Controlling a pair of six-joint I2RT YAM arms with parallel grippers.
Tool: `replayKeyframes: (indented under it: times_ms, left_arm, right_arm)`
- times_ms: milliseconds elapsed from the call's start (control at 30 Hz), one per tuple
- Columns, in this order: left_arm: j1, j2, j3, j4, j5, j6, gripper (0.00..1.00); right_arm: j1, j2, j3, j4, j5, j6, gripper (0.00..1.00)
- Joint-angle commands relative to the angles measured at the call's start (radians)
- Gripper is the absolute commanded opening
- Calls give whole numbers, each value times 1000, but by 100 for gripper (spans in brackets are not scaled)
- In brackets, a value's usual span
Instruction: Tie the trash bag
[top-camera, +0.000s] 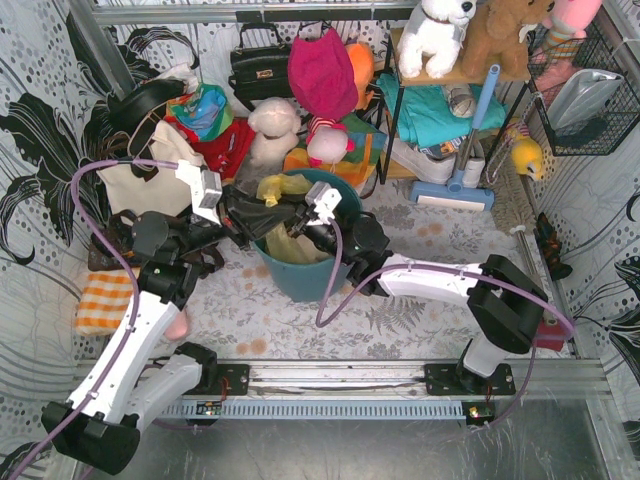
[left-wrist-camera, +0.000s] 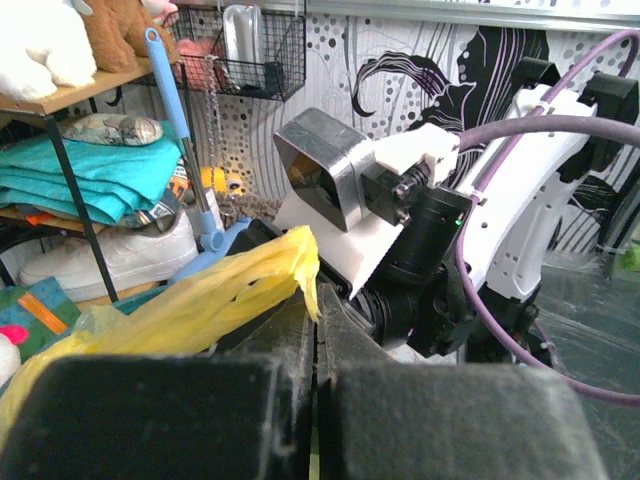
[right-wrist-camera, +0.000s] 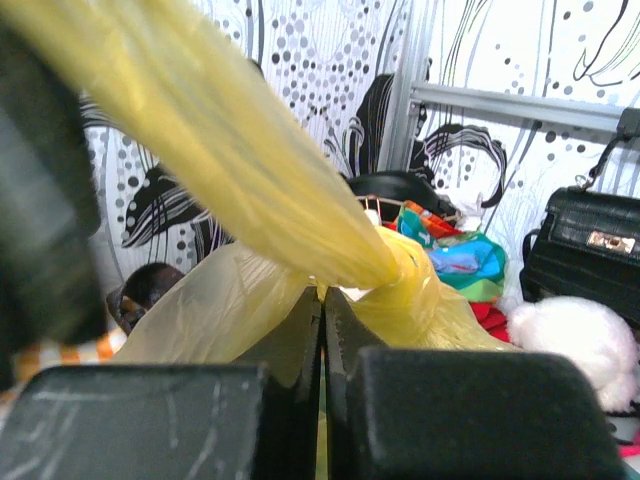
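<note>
**A:** Where's the trash bag?

**B:** The trash bag (top-camera: 283, 245) sits in the bin (top-camera: 300, 282) at the middle of the table, just beyond the two arms. Its neck is drawn up above the rim, and both arms meet there.

**A:** Are they holding it?

**B:** Yes. The left gripper (left-wrist-camera: 317, 300) has its jaws pressed together on a thin tail of the yellow plastic. The right gripper (right-wrist-camera: 322, 300) is clamped the same way on a twisted strand, with a lump (right-wrist-camera: 405, 285) of bunched plastic just past its tips. That could be a knot, but I can't tell whether it's pulled tight.

**A:** What could go wrong?

**B:** The plastic is thin and each jaw pinches only a narrow bit. I'd judge that a hard pull apart could tear it at the pinch, or a tail could slide out. If one slips, any loose loop would likely fall open.

**A:** And the bin?

**B:** It looks light. Pulling upward rather than sideways could lift or tip it.

**A:** Anything else?

**B:** The wrists are crowded. The right arm's camera (left-wrist-camera: 325, 175) sits just beside the left fingertips, so a crossing move could knock them together.
</note>
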Motion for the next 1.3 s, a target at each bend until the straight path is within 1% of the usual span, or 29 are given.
replayKeyframes:
  times_ms: [0, 67, 100, 200, 233, 267, 333, 467, 567, 633, 700, 833, 933, 1033, 1067, 1133, 1200, 1267]
  left_arm:
    - [-21, -19, -23, -46, 31, -4, 0]
    - [-21, -34, -26, -89, -3, 23, 0]
    - [-21, -50, -23, -123, -36, 40, 2]
    - [-21, -102, -19, -221, -198, 82, 15]
    - [-21, -117, -18, -243, -271, 84, 23]
    - [-20, -135, -16, -263, -333, 79, 27]
    - [-21, -174, -20, -267, -413, 68, 35]
    - [-21, -235, -26, -285, -594, 50, 43]
    - [-21, -249, -36, -325, -739, 50, 49]
    - [-20, -235, -46, -347, -768, 59, 53]
    - [-19, -212, -65, -349, -754, 58, 56]
    - [-17, -183, -134, -257, -647, 41, 60]
    - [-15, -166, -160, -199, -608, 49, 62]
    - [-6, -136, -166, -151, -551, 70, 61]
    - [-3, -126, -165, -137, -528, 76, 59]
    - [3, -115, -170, -99, -474, 83, 46]
    - [4, -114, -173, -59, -426, 88, 29]
    - [5, -114, -170, -44, -402, 94, 15]
  right_arm:
    - [-8, 44, 54, 188, -13, 50, 0]
    - [-8, 53, 50, 228, 5, 47, 0]
    - [-8, 51, 46, 237, 15, 43, 0]
    - [-8, 36, 32, 231, 22, 35, 0]
    - [-9, 30, 27, 227, 21, 33, 0]
    - [-8, 29, 23, 220, 19, 32, 0]
    - [-9, 29, 17, 205, 16, 29, 0]
    - [-9, -9, 12, 167, 14, 31, 0]
    - [-8, -22, 10, 125, 12, 27, 0]
    - [-8, -31, 6, 96, 11, 25, 0]
    - [-9, -43, 1, 75, 11, 22, 0]
    - [-8, -65, -1, 29, 3, 16, 0]
    - [-8, -73, 0, 8, -4, 16, 0]
    - [-9, -77, 7, -17, -14, 15, 0]
    - [-9, -78, 9, -27, -16, 14, 0]
    - [-9, -81, 17, -53, -23, 7, 0]
    - [-8, -84, 31, -98, -37, -5, 0]
    - [-9, -90, 62, -176, -58, -27, 0]
